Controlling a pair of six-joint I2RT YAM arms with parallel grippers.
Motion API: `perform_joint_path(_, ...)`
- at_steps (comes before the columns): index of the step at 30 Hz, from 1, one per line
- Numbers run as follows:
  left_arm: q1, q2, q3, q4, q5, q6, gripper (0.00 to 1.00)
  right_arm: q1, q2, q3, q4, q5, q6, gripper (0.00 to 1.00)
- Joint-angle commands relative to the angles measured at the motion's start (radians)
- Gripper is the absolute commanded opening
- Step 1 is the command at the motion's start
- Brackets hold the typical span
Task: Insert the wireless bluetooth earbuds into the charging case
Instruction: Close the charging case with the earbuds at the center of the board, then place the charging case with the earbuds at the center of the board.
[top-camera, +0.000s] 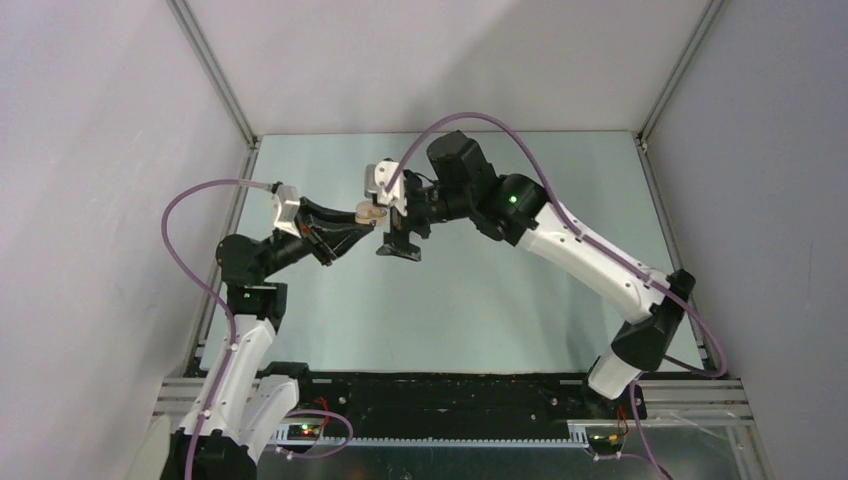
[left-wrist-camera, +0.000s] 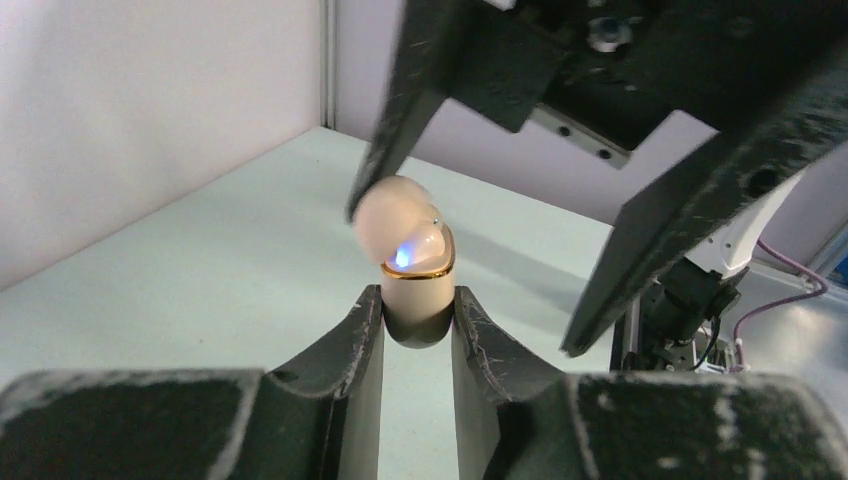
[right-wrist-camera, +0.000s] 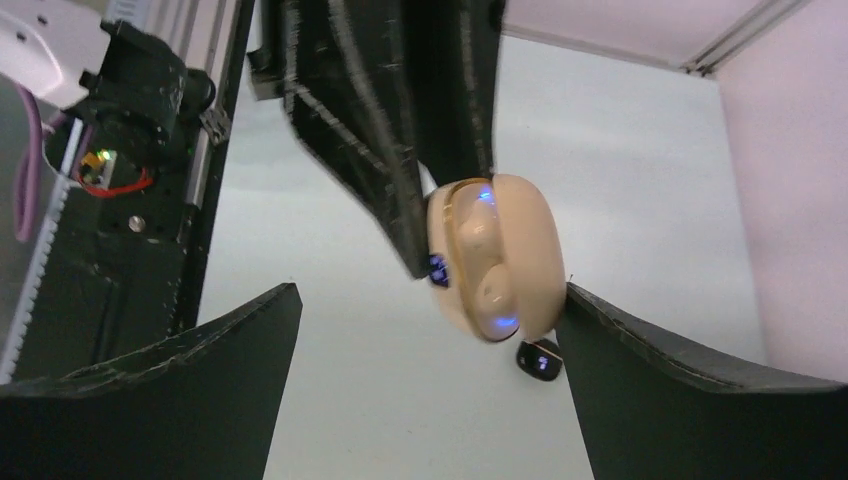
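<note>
the left arm (top-camera: 240, 360) and the right arm (top-camera: 590, 255) have the same look: smooth white shells on the long links, and black round housings at the joints. a purple cable (top-camera: 185, 215) makes a loop beside the left one, and a second purple cable (top-camera: 520, 140) arches over the right one. a small green light (top-camera: 513, 199) shines on a black joint. each wrist carries a pale grey block (top-camera: 285, 205). the left gripper (left-wrist-camera: 418, 300) has black fingers (left-wrist-camera: 350, 360) of rough plastic with fine layer lines and scratches. the right gripper (top-camera: 398, 250) has long pointed black fingers (right-wrist-camera: 200, 360). a silver screw (left-wrist-camera: 603, 33) sits on its mount.
</note>
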Motion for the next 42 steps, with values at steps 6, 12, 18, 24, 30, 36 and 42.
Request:
perform_joint_path(6,-0.008,-0.003,0.041,-0.060,-0.212,-0.068,0.00,0.101,-0.196,-0.208,0.128,0.210,-0.161,0.99)
perform_joint_path(12,-0.024,0.061,-0.038,-0.108,-0.223,-0.108,0.00,0.024,-0.306,-0.335,0.154,0.360,-0.101,0.99)
perform_joint_path(18,-0.115,0.213,-0.050,-0.137,-0.290,-0.146,0.00,-0.233,-0.490,-0.517,0.048,0.203,0.108,1.00)
perform_joint_path(24,-0.225,0.527,0.055,-0.156,-0.377,-0.241,0.00,-0.361,-0.610,-0.575,-0.066,0.216,0.177,1.00)
perform_joint_path(30,-0.319,0.793,0.195,-0.167,-0.503,-0.355,0.01,-0.435,-0.685,-0.641,-0.050,0.241,0.208,1.00)
perform_joint_path(36,-0.455,0.968,0.371,-0.366,-0.667,-0.379,0.02,-0.502,-0.718,-0.643,-0.054,0.266,0.214,1.00)
perform_joint_path(42,-0.507,1.072,0.457,-0.520,-0.827,-0.458,0.04,-0.534,-0.711,-0.610,-0.123,0.289,0.269,1.00)
